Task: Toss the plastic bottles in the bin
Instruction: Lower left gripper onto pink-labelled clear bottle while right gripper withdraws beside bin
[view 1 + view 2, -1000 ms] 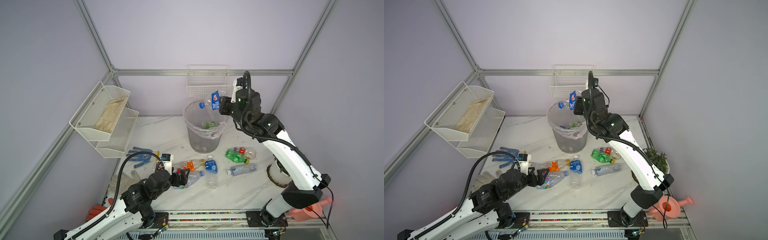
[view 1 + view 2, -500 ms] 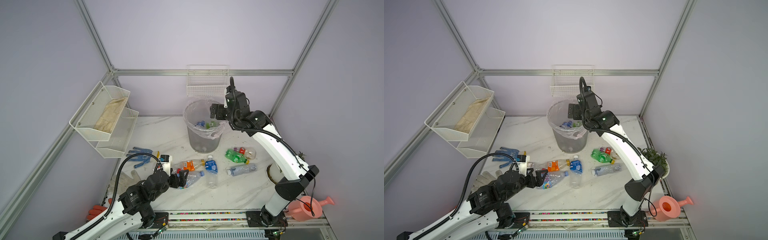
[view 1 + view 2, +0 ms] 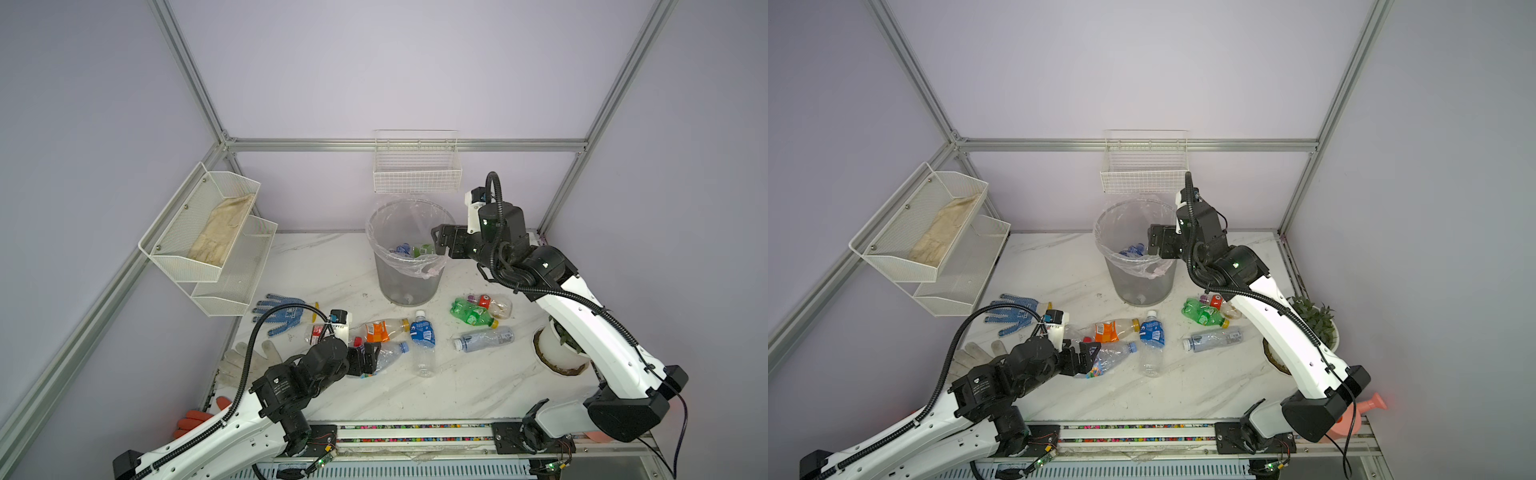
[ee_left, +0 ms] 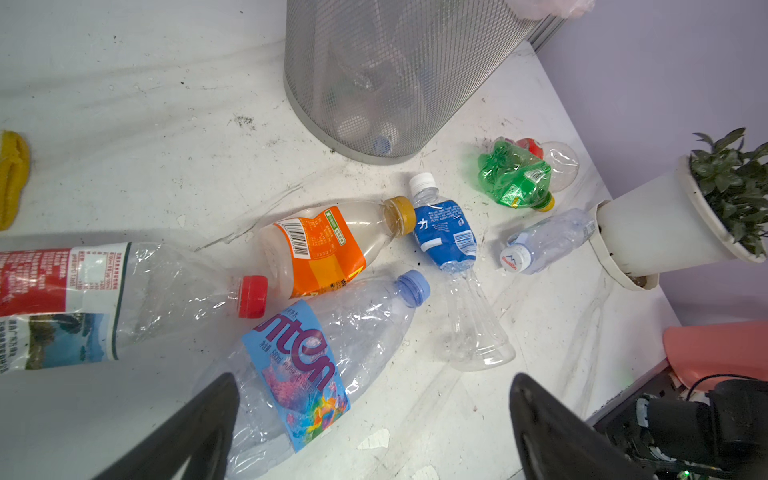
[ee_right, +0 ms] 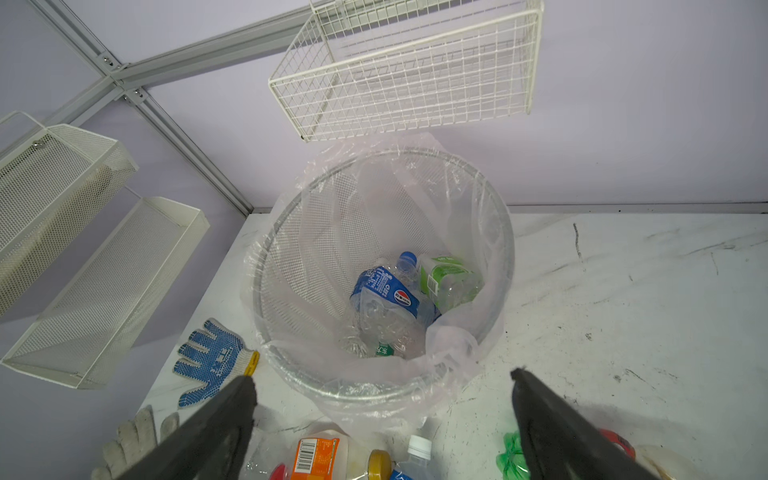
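The bin [image 3: 409, 278] stands at the back centre, its mesh wall [image 4: 395, 75] close in the left wrist view. Inside it lie a blue-labelled bottle [image 5: 386, 299] and a green-labelled one [image 5: 449, 278]. My right gripper [image 3: 437, 241] [image 5: 382, 376] hangs open and empty over the bin's right rim. Several plastic bottles lie on the table: orange-labelled [image 3: 380, 330], blue-labelled [image 3: 422, 336], crushed green [image 3: 469, 311], small clear [image 3: 484, 338], red-capped [image 4: 104, 291]. My left gripper [image 3: 370, 359] [image 4: 374, 378] is open, low over a crushed clear bottle with a light-blue label [image 4: 299, 365].
A white wire basket [image 3: 417, 170] hangs on the back wall above the bin. Two mesh shelves [image 3: 199, 232] hang at the left. A blue-dotted glove [image 3: 278, 313] and a white glove [image 3: 245, 359] lie near the left arm. A potted plant [image 3: 557, 353] and a pink watering can [image 3: 1366, 409] stand at the right.
The right gripper opened and the blue-labelled bottle it held dropped into the bin; that arm then came down and drew back to the right. The left arm barely moved.
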Controlling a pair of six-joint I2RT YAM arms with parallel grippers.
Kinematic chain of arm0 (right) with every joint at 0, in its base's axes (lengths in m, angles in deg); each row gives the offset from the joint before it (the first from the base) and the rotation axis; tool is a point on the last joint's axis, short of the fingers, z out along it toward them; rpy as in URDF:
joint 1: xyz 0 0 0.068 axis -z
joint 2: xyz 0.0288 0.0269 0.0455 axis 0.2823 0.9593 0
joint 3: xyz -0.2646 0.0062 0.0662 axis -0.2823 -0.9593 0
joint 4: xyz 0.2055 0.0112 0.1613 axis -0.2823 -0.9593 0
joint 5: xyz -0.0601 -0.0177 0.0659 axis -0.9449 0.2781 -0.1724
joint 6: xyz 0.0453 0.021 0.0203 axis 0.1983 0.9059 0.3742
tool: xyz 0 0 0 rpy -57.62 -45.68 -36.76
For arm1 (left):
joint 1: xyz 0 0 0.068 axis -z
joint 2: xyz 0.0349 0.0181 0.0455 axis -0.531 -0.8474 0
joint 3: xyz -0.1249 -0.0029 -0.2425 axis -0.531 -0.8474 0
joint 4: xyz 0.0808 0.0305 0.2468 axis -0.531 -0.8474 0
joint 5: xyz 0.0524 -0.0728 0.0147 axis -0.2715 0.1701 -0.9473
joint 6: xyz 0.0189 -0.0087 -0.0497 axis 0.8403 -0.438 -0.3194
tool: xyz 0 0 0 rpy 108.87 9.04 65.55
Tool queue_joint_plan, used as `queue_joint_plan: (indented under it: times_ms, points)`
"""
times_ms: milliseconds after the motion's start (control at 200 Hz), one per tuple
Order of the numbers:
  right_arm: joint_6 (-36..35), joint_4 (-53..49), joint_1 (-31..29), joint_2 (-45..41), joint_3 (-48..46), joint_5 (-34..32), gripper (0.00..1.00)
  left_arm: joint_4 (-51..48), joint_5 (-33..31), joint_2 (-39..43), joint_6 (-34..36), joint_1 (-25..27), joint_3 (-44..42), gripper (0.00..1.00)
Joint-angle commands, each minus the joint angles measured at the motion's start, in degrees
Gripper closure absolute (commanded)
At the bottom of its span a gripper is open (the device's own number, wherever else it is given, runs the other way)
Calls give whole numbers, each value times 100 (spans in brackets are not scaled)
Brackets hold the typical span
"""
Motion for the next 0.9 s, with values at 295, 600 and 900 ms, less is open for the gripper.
queue_joint_plan:
  times_ms: [295,600,900]
  points:
    - [191,279,-8,-814,-966,319,3,397,138,-688,53,-33,-167,0]
    - [350,394,-8,-1159,-1733,510,3,363,348,-1302,413,-252,87,0]
    - [575,507,-9,-1478,-2312,610,3,433,661,-2129,782,-550,382,0]
